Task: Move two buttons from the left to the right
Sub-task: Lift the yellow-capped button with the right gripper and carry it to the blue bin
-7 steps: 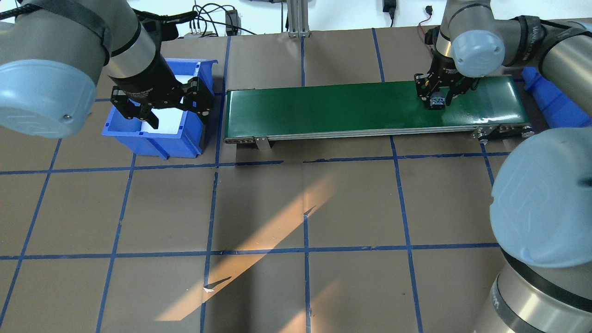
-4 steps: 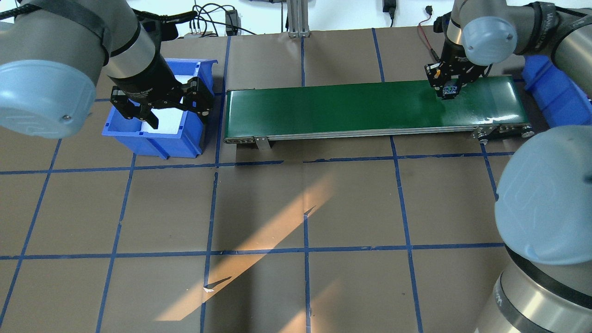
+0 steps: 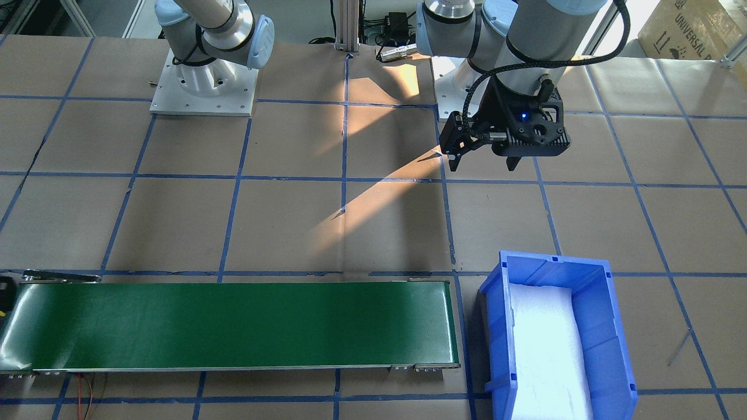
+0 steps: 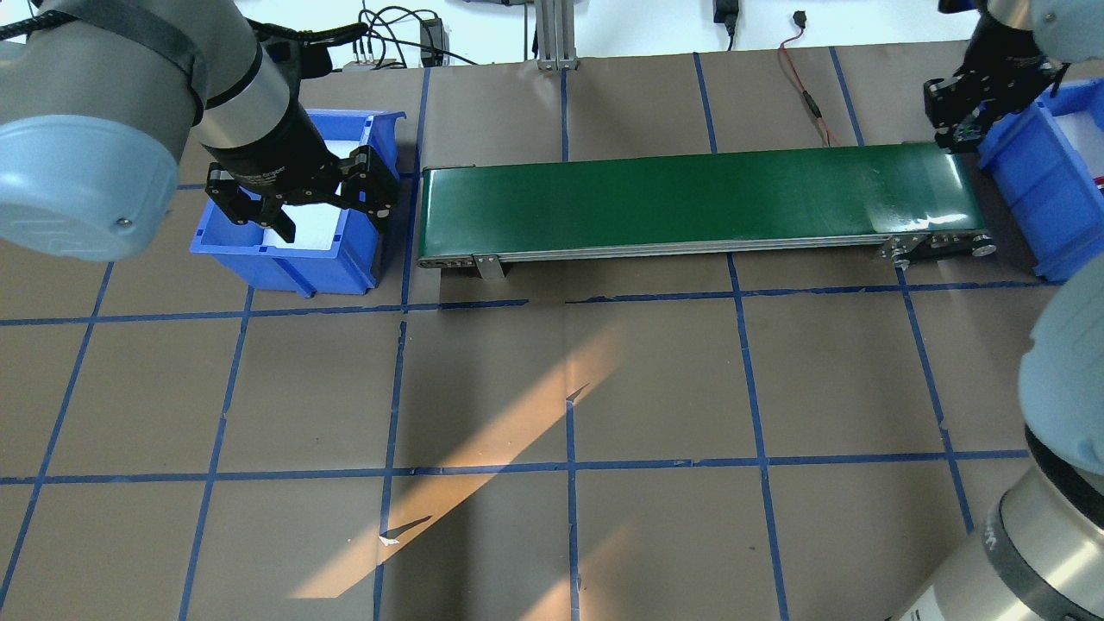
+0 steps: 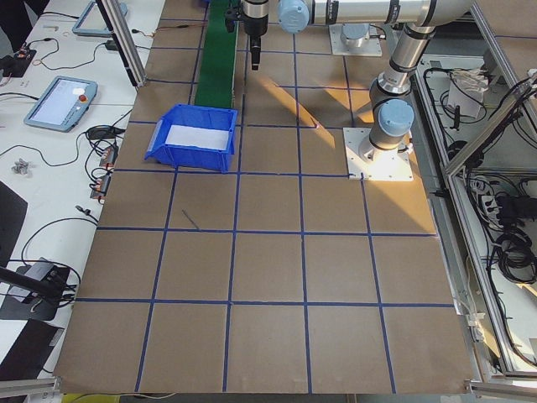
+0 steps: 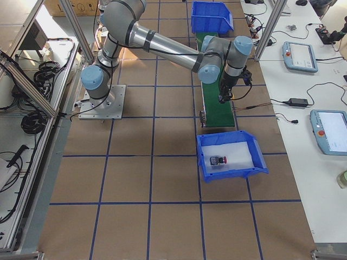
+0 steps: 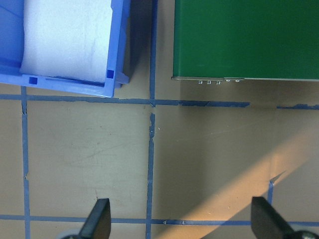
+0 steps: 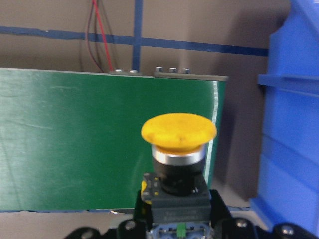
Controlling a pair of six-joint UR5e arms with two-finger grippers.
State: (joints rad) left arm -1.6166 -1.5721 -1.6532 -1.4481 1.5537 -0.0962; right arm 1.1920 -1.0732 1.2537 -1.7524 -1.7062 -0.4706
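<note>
My right gripper (image 8: 177,226) is shut on the yellow button (image 8: 178,130), holding its black body with the cap pointing away. It hangs above the right end of the green conveyor belt (image 4: 690,198), beside the right blue bin (image 4: 1026,181); the gripper also shows in the overhead view (image 4: 959,116). The red button (image 6: 218,160) lies on white foam in that right bin (image 6: 233,172). My left gripper (image 4: 302,203) is open and empty, hovering by the left blue bin (image 4: 293,259). Its fingertips (image 7: 99,219) frame bare table in the left wrist view.
The left bin (image 3: 618,350) holds only white foam. The belt (image 3: 233,326) runs between the two bins with nothing on it. Cables (image 4: 802,95) lie behind the belt's right end. Blue tape lines grid the brown table.
My right gripper has lifted the yellow button off the belt and carried it right, to the belt's end by the right bin. The left arm has not moved.
</note>
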